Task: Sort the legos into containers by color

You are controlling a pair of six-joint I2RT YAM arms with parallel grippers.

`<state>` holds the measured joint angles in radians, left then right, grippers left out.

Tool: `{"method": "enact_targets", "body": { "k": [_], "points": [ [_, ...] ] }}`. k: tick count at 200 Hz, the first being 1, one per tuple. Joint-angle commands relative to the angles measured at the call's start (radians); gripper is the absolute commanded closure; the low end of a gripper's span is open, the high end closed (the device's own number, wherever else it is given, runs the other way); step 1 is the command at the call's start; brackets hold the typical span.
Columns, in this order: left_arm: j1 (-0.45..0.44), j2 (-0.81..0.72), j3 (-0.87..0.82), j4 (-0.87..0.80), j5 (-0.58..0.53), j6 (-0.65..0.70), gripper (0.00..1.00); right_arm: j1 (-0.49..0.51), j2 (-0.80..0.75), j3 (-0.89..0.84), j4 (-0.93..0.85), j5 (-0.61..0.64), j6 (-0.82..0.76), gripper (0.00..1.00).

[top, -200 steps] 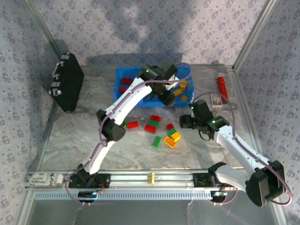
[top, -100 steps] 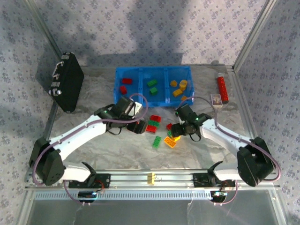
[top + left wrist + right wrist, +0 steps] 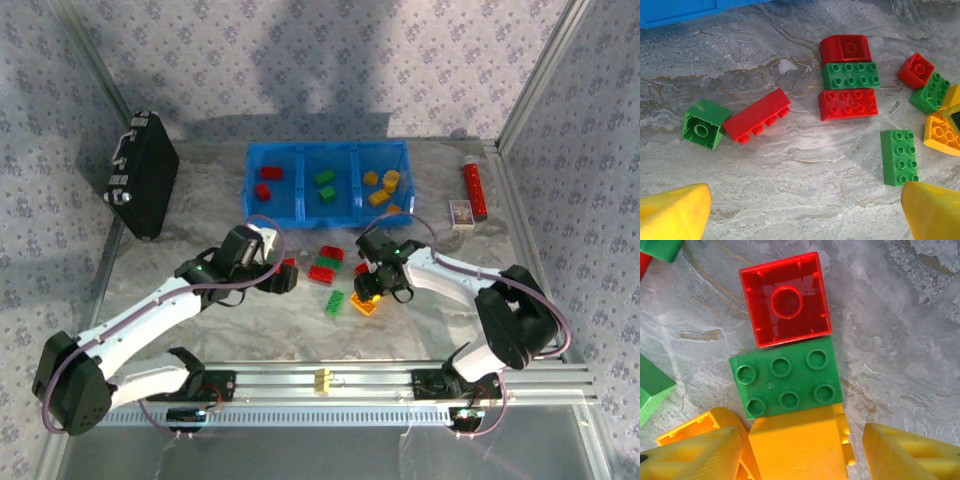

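Loose legos lie on the marbled table: a red long brick (image 3: 757,116) on its side, a small green one (image 3: 702,123), a red-green-red row (image 3: 849,76) and a green flat brick (image 3: 899,156). My left gripper (image 3: 805,215) hovers open over bare table just short of them, beside the red brick (image 3: 287,264). My right gripper (image 3: 805,455) stands open astride a yellow-orange brick (image 3: 797,442); its right finger (image 3: 910,455) is still apart from it. A green brick (image 3: 787,377) and an upturned red one (image 3: 785,297) lie just beyond. The blue bin's containers (image 3: 325,147) hold red, green and yellow bricks, left to right.
A black hard case (image 3: 140,185) leans at the far left. A red tube (image 3: 472,188) and a small box (image 3: 461,213) lie right of the bin. The metal rail (image 3: 320,380) runs along the near edge, and frame posts rise at both sides.
My left arm pulled back from the bin to the table left of the pile and its jaws widened. My right gripper slid left over the pile and its jaws narrowed around the yellow-orange brick.
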<state>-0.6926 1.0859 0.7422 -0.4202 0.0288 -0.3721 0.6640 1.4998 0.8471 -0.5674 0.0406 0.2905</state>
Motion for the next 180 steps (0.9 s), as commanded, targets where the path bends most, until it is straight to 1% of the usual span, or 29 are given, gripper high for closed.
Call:
{"method": "enact_targets", "body": {
  "k": [1,38,71,93,112,143,180],
  "points": [
    [0.011,-0.026,-0.027,0.027,-0.005,-0.022,0.03,0.005,0.014,0.02,-0.009,0.028,0.007,0.38],
    [0.016,-0.032,-0.04,0.045,0.002,-0.028,0.04,0.005,0.024,0.01,0.001,0.035,0.013,0.43],
    [0.02,-0.025,-0.035,0.047,0.007,-0.022,0.04,0.005,0.025,0.008,0.001,0.037,0.013,0.45],
    [0.021,-0.02,-0.03,0.05,0.011,-0.023,0.04,0.009,0.014,0.013,-0.021,0.054,0.019,0.54],
    [0.022,-0.022,-0.032,0.051,0.009,-0.022,0.04,0.011,-0.037,0.017,-0.048,0.072,0.025,0.58],
    [0.028,-0.029,-0.038,0.06,0.0,-0.026,0.04,0.012,-0.132,0.071,-0.122,0.095,0.021,0.59],
    [0.029,-0.042,-0.047,0.06,-0.002,-0.033,0.05,0.002,-0.186,0.164,-0.162,0.111,-0.003,0.59]
  ]
}}
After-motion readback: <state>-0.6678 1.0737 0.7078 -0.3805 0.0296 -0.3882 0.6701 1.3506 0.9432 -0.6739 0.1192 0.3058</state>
